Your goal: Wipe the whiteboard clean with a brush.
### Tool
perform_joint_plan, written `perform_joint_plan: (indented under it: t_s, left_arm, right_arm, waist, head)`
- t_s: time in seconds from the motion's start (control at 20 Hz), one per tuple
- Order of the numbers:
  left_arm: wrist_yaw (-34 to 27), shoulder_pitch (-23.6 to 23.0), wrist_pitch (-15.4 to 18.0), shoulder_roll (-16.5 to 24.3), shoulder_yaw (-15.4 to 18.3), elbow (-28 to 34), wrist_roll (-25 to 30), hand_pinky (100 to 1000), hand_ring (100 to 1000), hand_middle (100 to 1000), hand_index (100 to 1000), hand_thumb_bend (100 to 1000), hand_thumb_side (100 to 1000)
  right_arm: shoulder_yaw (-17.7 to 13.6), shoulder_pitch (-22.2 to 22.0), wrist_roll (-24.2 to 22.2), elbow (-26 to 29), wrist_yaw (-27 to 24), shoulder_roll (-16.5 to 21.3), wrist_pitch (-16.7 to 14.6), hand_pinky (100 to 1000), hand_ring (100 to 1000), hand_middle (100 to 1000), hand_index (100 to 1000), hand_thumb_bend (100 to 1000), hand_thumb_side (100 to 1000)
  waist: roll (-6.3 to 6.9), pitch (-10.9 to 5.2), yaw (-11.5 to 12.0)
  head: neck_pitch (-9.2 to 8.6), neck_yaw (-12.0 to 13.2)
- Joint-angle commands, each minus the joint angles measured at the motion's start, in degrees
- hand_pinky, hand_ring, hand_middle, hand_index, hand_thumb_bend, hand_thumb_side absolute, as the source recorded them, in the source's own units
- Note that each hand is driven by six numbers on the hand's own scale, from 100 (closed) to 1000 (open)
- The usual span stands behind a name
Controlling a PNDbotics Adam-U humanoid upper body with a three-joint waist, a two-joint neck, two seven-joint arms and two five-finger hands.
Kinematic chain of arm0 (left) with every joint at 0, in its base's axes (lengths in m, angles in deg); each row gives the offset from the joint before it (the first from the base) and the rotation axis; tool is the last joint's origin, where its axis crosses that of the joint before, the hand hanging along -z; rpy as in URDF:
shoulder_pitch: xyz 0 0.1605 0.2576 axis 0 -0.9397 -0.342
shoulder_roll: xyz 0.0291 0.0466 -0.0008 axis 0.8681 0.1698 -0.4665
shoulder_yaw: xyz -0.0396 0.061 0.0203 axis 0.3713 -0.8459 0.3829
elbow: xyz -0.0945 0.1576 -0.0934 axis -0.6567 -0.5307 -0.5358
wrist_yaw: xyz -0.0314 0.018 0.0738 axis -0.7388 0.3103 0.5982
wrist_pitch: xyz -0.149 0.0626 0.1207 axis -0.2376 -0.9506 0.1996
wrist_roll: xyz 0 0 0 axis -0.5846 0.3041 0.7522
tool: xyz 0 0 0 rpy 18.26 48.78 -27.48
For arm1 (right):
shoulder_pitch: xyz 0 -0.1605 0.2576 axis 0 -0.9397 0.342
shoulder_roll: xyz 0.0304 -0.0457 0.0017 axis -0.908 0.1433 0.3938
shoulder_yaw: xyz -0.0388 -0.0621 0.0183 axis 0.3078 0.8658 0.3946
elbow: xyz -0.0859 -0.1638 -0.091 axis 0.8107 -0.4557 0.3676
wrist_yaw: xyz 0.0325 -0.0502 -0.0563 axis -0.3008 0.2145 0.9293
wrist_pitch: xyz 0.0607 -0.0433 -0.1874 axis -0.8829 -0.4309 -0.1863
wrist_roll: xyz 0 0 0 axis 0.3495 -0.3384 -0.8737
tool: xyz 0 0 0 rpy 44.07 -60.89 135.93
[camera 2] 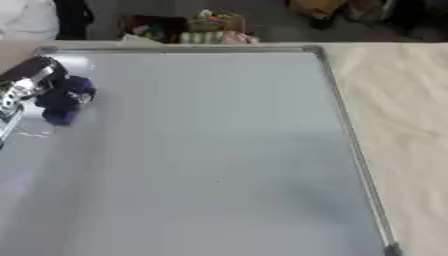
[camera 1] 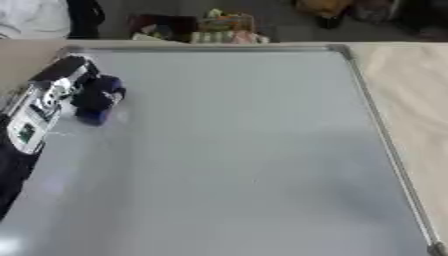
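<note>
Whiteboard point(camera 1: 245, 150) lies flat on tan table point(camera 2: 402, 110).

Black left arm point(camera 1: 26, 125) with silver-white panels, green marking, dark-fingered left hand point(camera 1: 94, 97).

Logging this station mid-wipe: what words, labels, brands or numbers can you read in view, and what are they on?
No legible text anywhere.
Large grey metal-framed whiteboard: no readable writing; faint marks near its left edge are too blurred.
Robot's left hand, around a dark blue brush: no readable marking.
Silver forearm's small green patch: too blurred.
Colourful items beyond the table: too blurred.
</note>
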Motion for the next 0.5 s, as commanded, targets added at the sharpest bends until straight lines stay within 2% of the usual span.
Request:
perform_joint_plan:
  t_s: [0.05,0.5]
  left_arm:
    - [0.08,0.52,0.45,-0.02,-0.6,0.47,0.64,553,536,331,498,286,450]
    - [4.22,0.02,0.49,1.18,-0.08,-0.27,-0.53,540,536,332,501,276,428]
  right_arm:
    - [-0.51,0.27,0.16,0.64,-0.41,0.61,0.02,873,829,610,868,100,1000]
    - [-0.64,0.19,0.36,0.64,-0.35,0.64,0.07,871,826,606,866,100,1000]
  waist:
    - [-0.16,-1.43,-0.01]
    - [-0.31,-1.44,0.0]
  head:
    - [-0.45,0.16]
    - [-0.46,0.16]
